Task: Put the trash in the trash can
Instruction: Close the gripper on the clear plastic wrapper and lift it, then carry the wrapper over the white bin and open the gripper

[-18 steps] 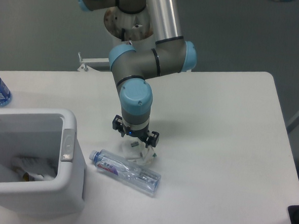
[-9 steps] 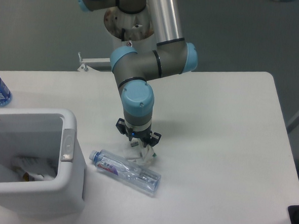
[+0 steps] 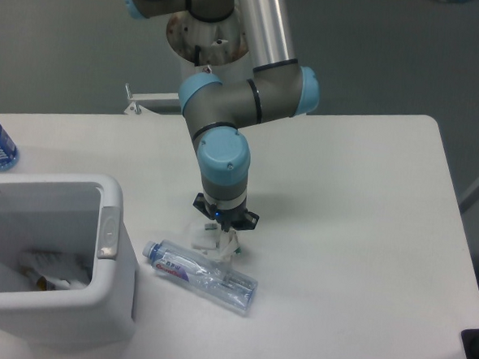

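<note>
My claw (image 3: 226, 222) has swung slightly right and lowered since a second ago, fingers closed over the crumpled white wrapper lying just below on the worktop (image 3: 352, 203). Next: lift, carry left to the trash can (image 3: 105, 244).

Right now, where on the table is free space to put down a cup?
Free: the right half of the table, past the pincer. Crowded: between the trash can and the crumpled white wrapper.
</note>
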Action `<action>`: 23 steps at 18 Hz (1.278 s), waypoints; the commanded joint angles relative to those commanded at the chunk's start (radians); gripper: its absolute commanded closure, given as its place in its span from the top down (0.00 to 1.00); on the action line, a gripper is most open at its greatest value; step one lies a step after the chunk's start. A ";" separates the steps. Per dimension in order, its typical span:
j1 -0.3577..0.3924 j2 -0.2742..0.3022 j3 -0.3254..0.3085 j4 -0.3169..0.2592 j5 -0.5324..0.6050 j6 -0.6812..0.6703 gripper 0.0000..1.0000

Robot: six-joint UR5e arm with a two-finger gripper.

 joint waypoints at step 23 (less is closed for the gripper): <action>-0.118 0.214 0.333 -0.002 -0.476 -0.609 0.00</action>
